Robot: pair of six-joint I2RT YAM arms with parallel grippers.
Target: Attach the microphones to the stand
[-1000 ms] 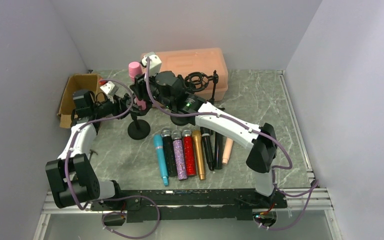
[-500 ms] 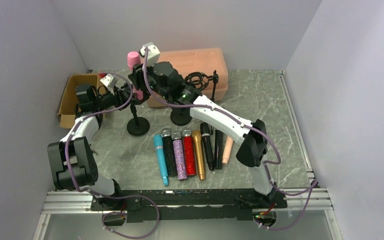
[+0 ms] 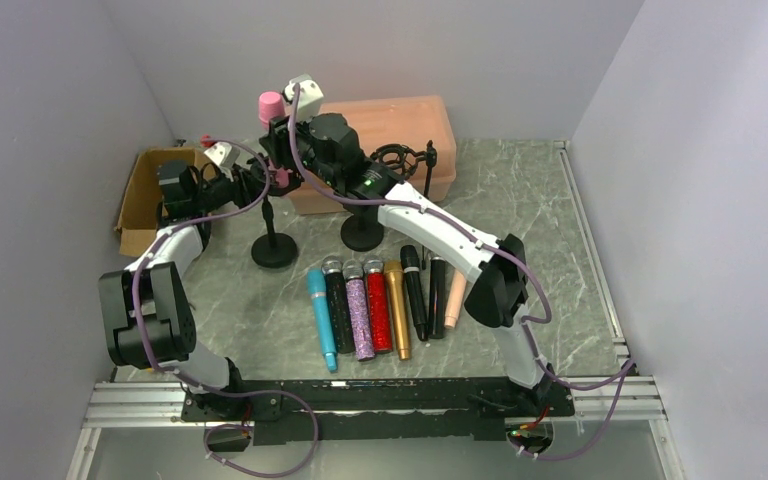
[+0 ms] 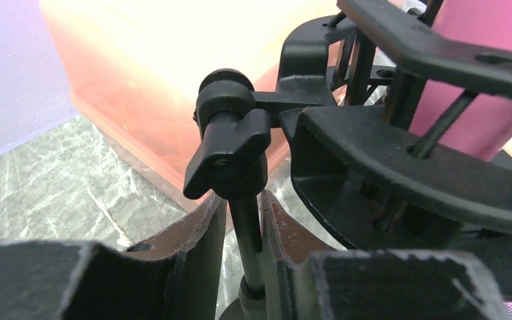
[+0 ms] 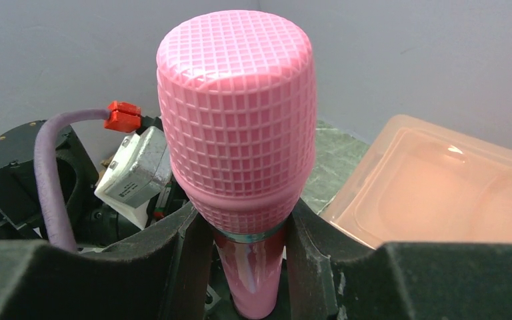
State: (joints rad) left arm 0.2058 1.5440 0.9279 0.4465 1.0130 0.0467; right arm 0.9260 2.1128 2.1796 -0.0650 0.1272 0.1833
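Right gripper point(image 5: 250, 250): pinching the pink microphone point(image 5: 237, 120) just below its head.
Left gripper point(image 4: 243, 210): pinching the stand point(image 4: 246, 230) under its knob.

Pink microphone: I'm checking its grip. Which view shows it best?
Right wrist view: the pink microphone fills the frame, its neck pinched between the right gripper's fingers. The top view shows it small, half hidden by arms; the left wrist view shows only pink body behind the stand's clamp.

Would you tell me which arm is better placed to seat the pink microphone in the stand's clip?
Right. The right fingers grip the pink microphone upright, right at the clip of the stand, while the left fingers bracket its pole, fit only to steady it.
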